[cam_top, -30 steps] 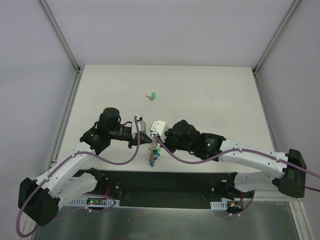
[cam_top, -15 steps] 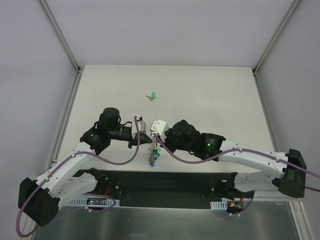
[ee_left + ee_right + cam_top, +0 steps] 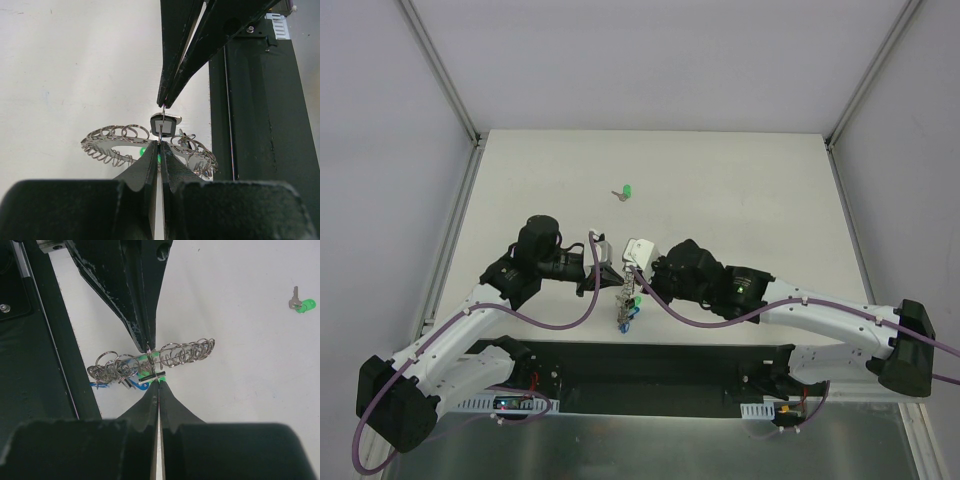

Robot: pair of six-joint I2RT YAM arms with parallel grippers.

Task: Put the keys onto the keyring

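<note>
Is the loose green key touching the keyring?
Apart. The right wrist view shows the green key lying alone, with bare table between it and the keyring.

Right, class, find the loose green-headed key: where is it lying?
In the top view the green key lies alone on the table, just left of centre and farther from the arms' bases than the keyring; the right wrist view shows it upper right.

No legible text or markings
</note>
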